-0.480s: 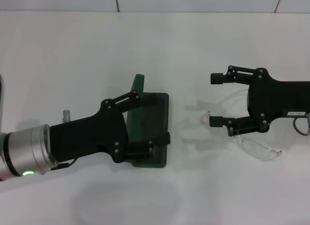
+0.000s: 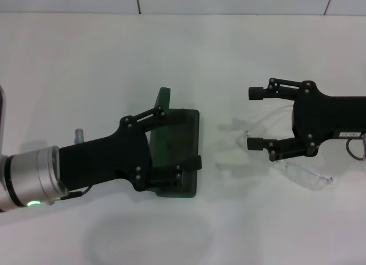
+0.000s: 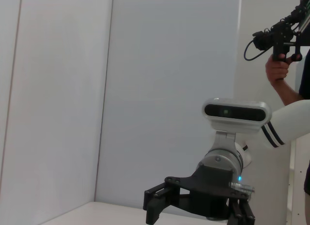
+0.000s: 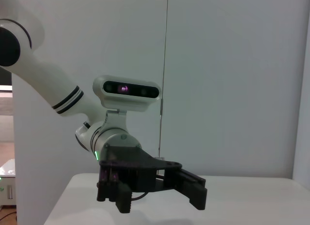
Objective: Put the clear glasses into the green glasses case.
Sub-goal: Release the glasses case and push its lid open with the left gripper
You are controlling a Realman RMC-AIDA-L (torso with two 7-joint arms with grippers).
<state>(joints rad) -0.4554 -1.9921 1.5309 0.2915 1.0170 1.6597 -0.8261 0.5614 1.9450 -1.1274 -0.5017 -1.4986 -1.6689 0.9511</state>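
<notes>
Head view gives you a plain white table (image 2: 103, 59) against a white panelled wall (image 2: 229, 1). On it your left gripper (image 2: 193, 139) is spread wide over the green glasses case (image 2: 178, 133), which lies open at centre. Well to the right, your right gripper (image 2: 254, 117) hangs released above the clear glasses (image 2: 306, 175), flat on the table.

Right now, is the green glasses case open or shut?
Open. In the head view the green glasses case lies with its dark lining facing up and its lid standing up along one edge, under the left gripper. No glasses are visible inside.
</notes>
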